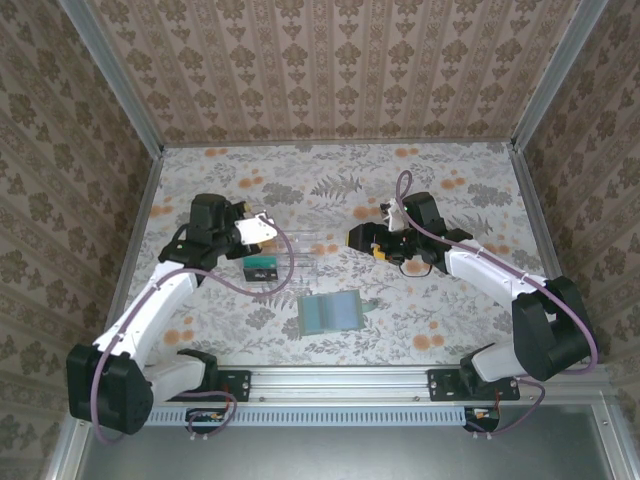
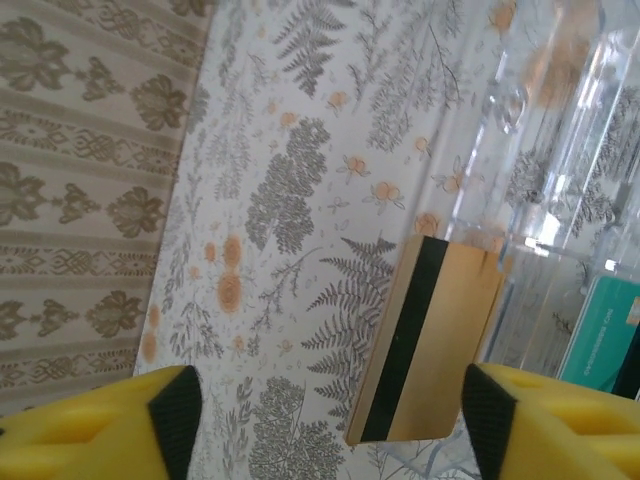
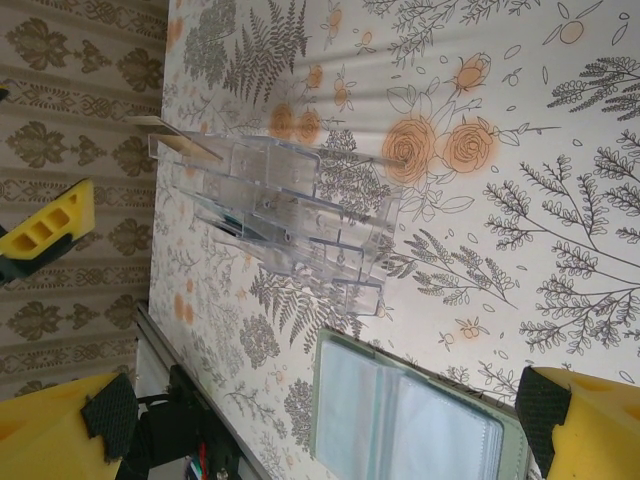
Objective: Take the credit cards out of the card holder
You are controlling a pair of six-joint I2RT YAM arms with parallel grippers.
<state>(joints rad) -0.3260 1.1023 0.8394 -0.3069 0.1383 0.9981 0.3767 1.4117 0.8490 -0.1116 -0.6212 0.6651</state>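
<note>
In the clear tray [image 2: 560, 150] the tan card [image 2: 445, 340] leans; the wide-open, empty left claw [image 2: 330, 430] might topple it.

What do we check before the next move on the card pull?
1. ok: left hand open, nothing held.
2. ok: right hand open, nothing held.
3. ok: card holder lies open and flat, inside facing up.
4. cannot tell: whether any cards sit in its pockets; the sleeves look pale and blurred.
5. ok: tan card with a black stripe stands upright at the clear tray, teal card in the tray beside it.
6. ok: nothing lies on the card holder in the right wrist view.
</note>
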